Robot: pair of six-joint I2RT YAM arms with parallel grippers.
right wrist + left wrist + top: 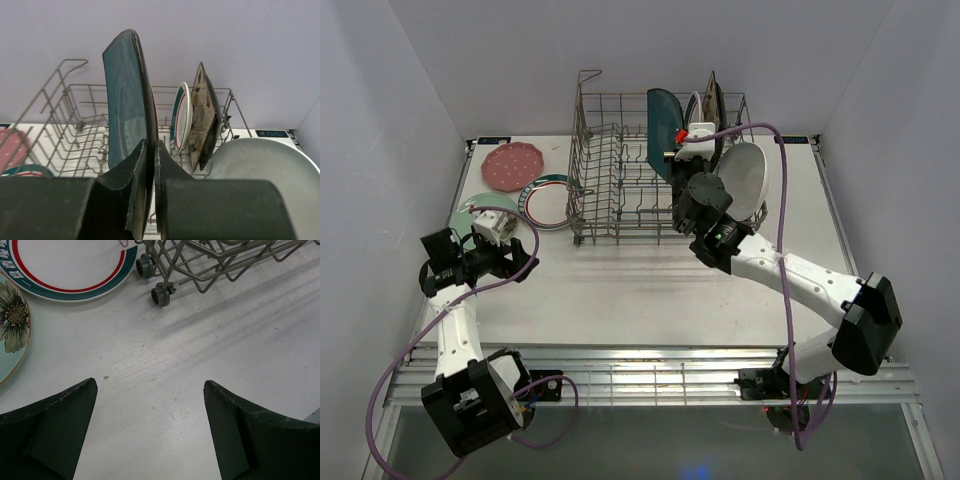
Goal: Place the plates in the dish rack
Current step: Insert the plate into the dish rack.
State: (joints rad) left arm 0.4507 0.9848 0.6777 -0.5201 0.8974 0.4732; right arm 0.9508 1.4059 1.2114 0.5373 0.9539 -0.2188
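My right gripper (151, 145) is shut on the lower edge of the teal square plate (125, 95), which is held upright above the dish rack (75, 125). From above, that plate (663, 120) is over mid-rack (610, 170) beside the right gripper (674, 152). Further right in the rack stand a teal-and-red-rimmed round plate (181, 117) and a floral square plate (202, 117). A white oval plate (745, 175) leans at the rack's right end. My left gripper (505, 252) hovers open over bare table (150, 385), left of the rack, with nothing between its fingers.
On the table left of the rack lie a pink dotted plate (512, 165), a teal-and-red-rimmed round plate (548, 200) and a mint green floral plate (468, 210), partly under the left wrist. The rack's small wheels (161, 294) rest near the round plate (70, 265). Walls enclose three sides.
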